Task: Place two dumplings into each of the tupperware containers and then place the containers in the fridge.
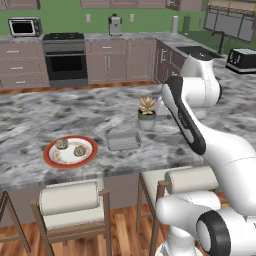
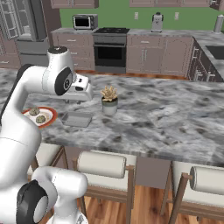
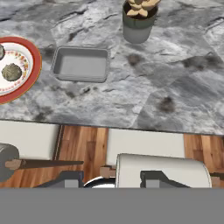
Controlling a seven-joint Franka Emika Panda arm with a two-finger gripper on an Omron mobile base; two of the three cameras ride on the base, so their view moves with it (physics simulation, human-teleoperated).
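Observation:
Two dumplings (image 1: 61, 144) (image 1: 79, 150) lie on a round red-rimmed white plate (image 1: 50, 159) on the marble island counter; one dumpling (image 3: 12, 72) also shows in the hand view. Just right of the plate sits a tupperware container (image 1: 123, 141) (image 3: 81, 64) (image 2: 76, 118), a shallow grey tray with nothing in it. My gripper (image 3: 113, 179) hovers above the counter's near edge, short of the tray, and its fingertips (image 3: 72, 179) stand apart with nothing between them. A tall grey unit at the back left looks like the fridge (image 2: 30, 46).
A small potted succulent (image 1: 147, 114) (image 3: 139, 19) stands just behind the tray. Cushioned stools (image 1: 72, 205) (image 2: 105, 168) line the counter's near side. Across the room are a black oven (image 1: 65, 62), a toaster oven (image 1: 24, 26) and a toaster (image 1: 242, 59).

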